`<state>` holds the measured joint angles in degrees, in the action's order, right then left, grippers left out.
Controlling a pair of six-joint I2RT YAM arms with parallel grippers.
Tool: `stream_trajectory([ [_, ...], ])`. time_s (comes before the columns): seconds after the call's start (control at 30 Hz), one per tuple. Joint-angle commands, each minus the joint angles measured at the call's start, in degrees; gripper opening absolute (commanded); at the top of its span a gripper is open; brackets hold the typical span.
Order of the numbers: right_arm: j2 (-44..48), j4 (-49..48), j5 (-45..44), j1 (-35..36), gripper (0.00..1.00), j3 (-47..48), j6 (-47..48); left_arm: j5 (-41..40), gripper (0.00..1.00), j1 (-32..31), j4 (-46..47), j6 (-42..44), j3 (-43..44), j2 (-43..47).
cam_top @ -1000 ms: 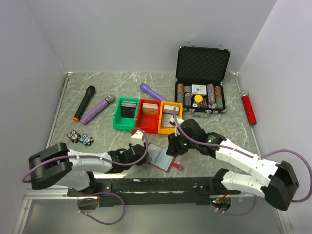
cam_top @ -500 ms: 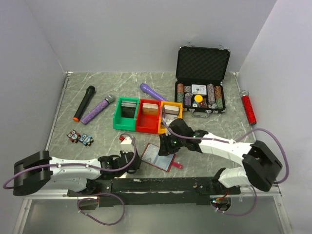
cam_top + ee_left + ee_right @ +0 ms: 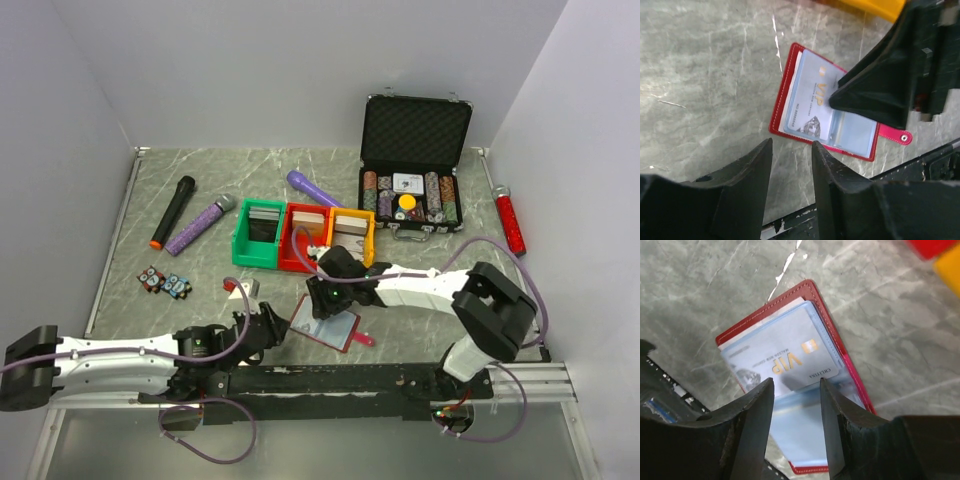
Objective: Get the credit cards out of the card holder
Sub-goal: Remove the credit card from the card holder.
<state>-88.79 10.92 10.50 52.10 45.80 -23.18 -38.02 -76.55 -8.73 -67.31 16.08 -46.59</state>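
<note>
While the right gripper (image 3: 327, 303) hangs low over the open card holder (image 3: 335, 328), its fingers stand part open, with a moderate gap and nothing clamped between them. Right wrist view: both fingertips (image 3: 761, 392) sit over the pale blue sleeve, straddling the near edge of a light blue VIP card (image 3: 782, 352). Left wrist view: one dark fingertip meets that card's face beside the gold lettering. Real contact or just above it, cannot tell.

Right arm: stretched leftward from its base across the table (image 3: 210, 275), forearm low, wrist pitched down at the holder.

Left gripper (image 3: 270, 325): also part open, empty, touching nothing. Fingers point at the holder from its left side, near but apart. Left arm lies long and low along the near edge.

Card holder: flat on the table, opened out, dark red rim showing, snap tab (image 3: 903, 136) sticking out on the side away from the left gripper. It sits directly under the right gripper, just on the near side of the red bin (image 3: 305, 238) and yellow bin (image 3: 352, 240). VIP card lies on the half nearer the left gripper. How far it is out of the sleeve is not clear.
</note>
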Motion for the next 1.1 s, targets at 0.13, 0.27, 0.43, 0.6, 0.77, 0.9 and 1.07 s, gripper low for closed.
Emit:
stream_trajectory([
  [0.13, -6.3, -0.5, 0.5, 1.6, 0.5, 6.1, 3.9, -3.9, 0.44, -0.4, -3.8, -2.7, -0.5, 4.9],
  [0.27, -7.7, 0.1, 2.9, 3.3, 0.49, 7.3, 7.4, -3.9, 0.44, -0.4, -4.4, -3.2, -1.0, 6.1],
  [0.43, -7.0, 0.9, 5.2, 4.9, 0.49, 6.7, 10.3, -4.2, 0.44, -0.5, -5.0, -3.4, -1.0, 6.7],
  [0.6, -5.6, 1.9, 6.9, 6.3, 0.49, 5.8, 11.9, -4.1, 0.44, -0.5, -4.1, -2.4, -0.8, 6.5],
  [0.77, 0.8, 2.1, 1.1, 6.4, 0.53, 2.7, 9.4, -3.8, 0.44, -0.5, -3.8, -1.6, -0.5, 6.6],
  [0.9, 6.5, 3.5, -2.6, 6.4, 0.57, 2.0, 7.0, -3.0, 0.45, -0.5, -1.8, 1.5, -0.3, 6.9],
  [1.07, 11.4, 3.2, -1.7, 6.4, 0.57, 0.6, 4.9, 1.4, 0.46, -0.5, 6.3, 8.3, -0.3, 5.5],
])
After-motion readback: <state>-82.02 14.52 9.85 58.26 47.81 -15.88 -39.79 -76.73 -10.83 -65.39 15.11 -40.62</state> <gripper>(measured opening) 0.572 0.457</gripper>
